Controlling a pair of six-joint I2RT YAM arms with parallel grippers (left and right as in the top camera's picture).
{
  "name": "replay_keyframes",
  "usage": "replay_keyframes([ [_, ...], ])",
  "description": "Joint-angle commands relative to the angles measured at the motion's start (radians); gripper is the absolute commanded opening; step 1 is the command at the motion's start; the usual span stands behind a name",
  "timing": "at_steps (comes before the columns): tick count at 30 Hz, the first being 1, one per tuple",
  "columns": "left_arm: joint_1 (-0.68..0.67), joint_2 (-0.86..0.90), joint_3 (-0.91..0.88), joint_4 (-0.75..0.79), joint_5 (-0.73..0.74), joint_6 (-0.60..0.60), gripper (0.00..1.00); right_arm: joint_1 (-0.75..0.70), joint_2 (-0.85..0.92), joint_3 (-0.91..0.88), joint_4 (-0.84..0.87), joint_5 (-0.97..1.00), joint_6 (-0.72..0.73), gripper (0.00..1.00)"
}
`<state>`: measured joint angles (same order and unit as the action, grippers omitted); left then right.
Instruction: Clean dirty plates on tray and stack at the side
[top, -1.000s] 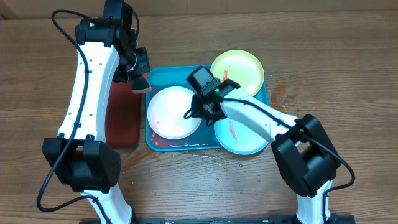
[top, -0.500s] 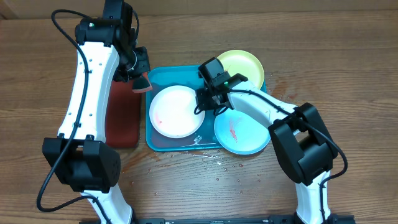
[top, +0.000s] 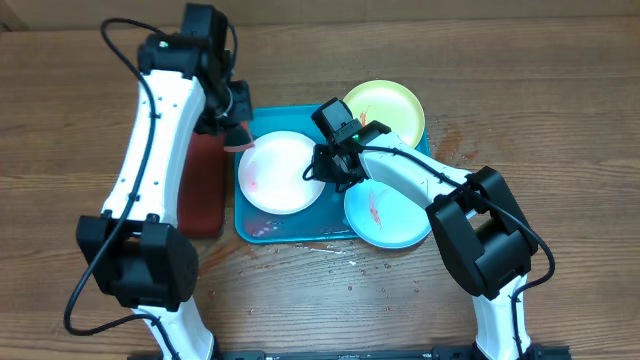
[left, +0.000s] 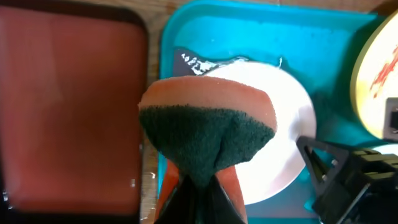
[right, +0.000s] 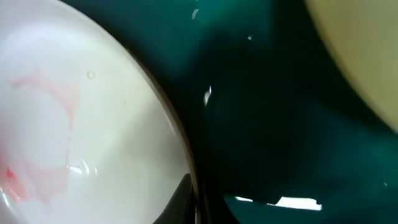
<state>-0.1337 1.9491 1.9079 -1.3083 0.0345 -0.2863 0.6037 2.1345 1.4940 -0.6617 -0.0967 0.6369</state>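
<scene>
On the blue tray (top: 285, 118) lies a white plate (top: 280, 172) with faint red smears (right: 43, 106). My right gripper (top: 322, 170) is shut on its right rim, which runs between the fingers (right: 194, 190). A yellow-green plate (top: 385, 108) leans on the tray's far right corner. A pale teal plate (top: 388, 212) with a red streak lies at the near right. My left gripper (top: 238, 133) is shut on an orange and dark green sponge (left: 208, 127), held well above the white plate's left edge.
A dark red, black-rimmed tray (top: 200, 190) lies left of the blue tray, under my left arm. Water drops and smears mark the blue tray's front (top: 262, 228) and the wooden table (top: 350, 265) before it.
My right gripper has closed on the white plate's right rim. My left arm has carried the sponge a little to the right.
</scene>
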Motion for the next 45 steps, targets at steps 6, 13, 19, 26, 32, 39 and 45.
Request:
replay_keyframes([
  [6, -0.063, 0.009, -0.270, 0.257, 0.011, -0.006, 0.04, -0.010, 0.020, -0.014, -0.037, 0.081, 0.081, 0.04],
  [13, -0.072, 0.009, -0.446, 0.414, -0.019, -0.006, 0.04, -0.010, 0.020, -0.014, -0.037, 0.081, 0.074, 0.04],
  [19, -0.071, 0.009, -0.549, 0.506, -0.051, -0.001, 0.04, -0.010, 0.020, -0.014, -0.037, 0.081, 0.074, 0.04],
  [26, -0.071, 0.009, -0.612, 0.620, -0.053, 0.090, 0.04, -0.010, 0.020, -0.014, -0.037, 0.081, 0.071, 0.03],
  [32, -0.070, 0.009, -0.612, 0.752, -0.067, 0.169, 0.04, -0.010, 0.020, -0.014, -0.037, 0.081, 0.071, 0.04],
  [39, -0.070, 0.009, -0.612, 0.854, -0.131, 0.179, 0.04, -0.010, 0.020, -0.014, -0.036, 0.081, 0.070, 0.04],
  [45, -0.070, 0.009, -0.612, 0.786, -0.026, 0.178, 0.04, -0.010, 0.020, -0.014, -0.036, 0.081, 0.070, 0.04],
])
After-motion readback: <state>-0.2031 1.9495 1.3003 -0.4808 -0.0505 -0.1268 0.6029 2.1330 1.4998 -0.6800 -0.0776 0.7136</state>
